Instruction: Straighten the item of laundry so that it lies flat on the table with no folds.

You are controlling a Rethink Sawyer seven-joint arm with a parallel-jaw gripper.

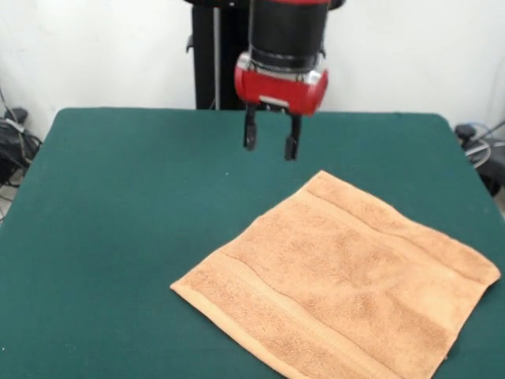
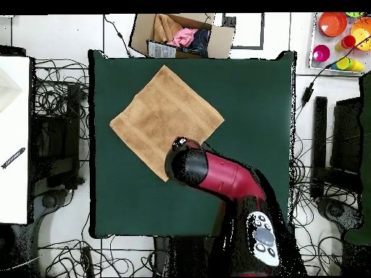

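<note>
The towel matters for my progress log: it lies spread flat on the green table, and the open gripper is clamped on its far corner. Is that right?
Not quite. The towel does lie spread flat on the green table, and the gripper is open, but it is not clamped on a corner. The front view shows it empty, hanging high above the towel's edge.

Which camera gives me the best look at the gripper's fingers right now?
The front view: the gripper hangs open above the table, both fingers apart, clear of the towel. In the overhead view the arm's own body hides the fingers.
</note>
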